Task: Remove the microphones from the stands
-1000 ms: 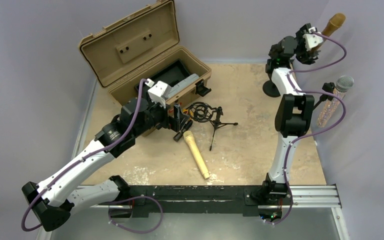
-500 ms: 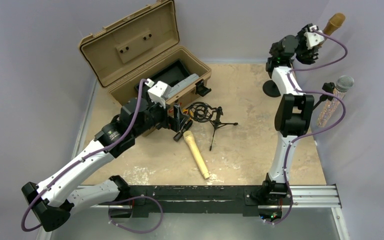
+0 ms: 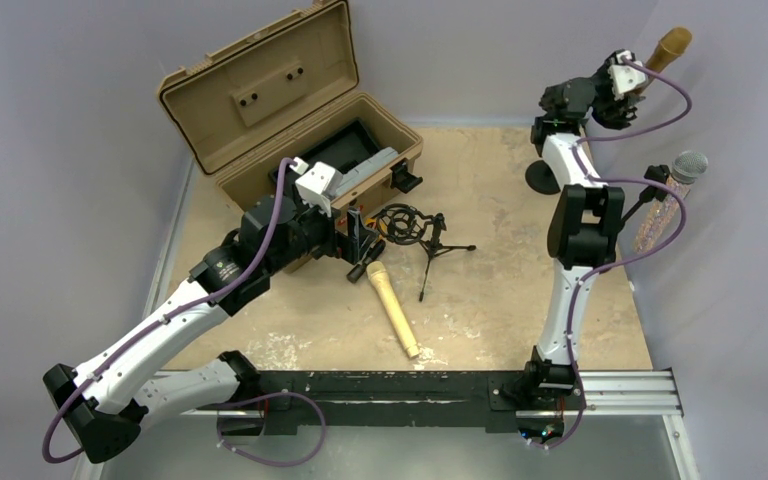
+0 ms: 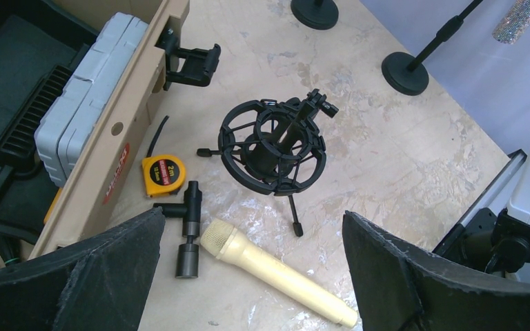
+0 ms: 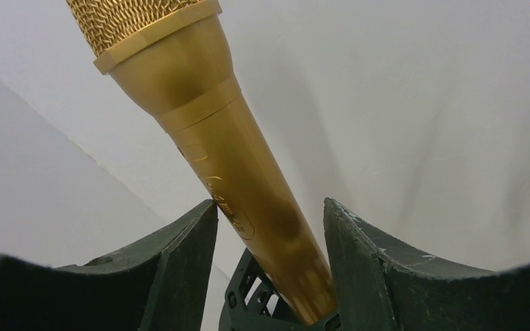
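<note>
Up in the far right corner the gold microphone (image 3: 668,47) sits tilted in the black clip (image 5: 248,307) of its stand (image 3: 543,178). The right gripper (image 5: 270,207) has its jaws either side of the handle just above that clip, though I can't tell whether they actually pinch it. I'd want a firm squeeze low on the handle, then a pull straight along the mic's own axis so the stand doesn't tip. The left gripper (image 4: 254,219) hangs over the bench (image 3: 480,300) with jaws spread wide, above the shock mount (image 4: 274,148).
</note>
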Controlling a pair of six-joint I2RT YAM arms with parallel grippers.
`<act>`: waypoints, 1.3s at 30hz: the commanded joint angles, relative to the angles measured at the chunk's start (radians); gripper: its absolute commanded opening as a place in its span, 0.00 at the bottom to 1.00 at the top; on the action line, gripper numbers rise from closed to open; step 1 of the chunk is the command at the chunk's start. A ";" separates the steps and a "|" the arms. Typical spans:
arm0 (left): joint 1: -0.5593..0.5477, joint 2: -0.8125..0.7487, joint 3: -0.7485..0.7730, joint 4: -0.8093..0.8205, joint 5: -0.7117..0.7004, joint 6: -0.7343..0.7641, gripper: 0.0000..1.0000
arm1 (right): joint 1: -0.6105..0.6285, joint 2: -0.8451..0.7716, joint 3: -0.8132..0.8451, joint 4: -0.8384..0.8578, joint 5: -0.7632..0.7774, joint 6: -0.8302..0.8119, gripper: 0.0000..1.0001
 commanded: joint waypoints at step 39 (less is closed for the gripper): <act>-0.005 -0.045 0.019 0.021 -0.005 0.020 0.97 | 0.055 -0.043 -0.010 0.341 0.023 -0.313 0.00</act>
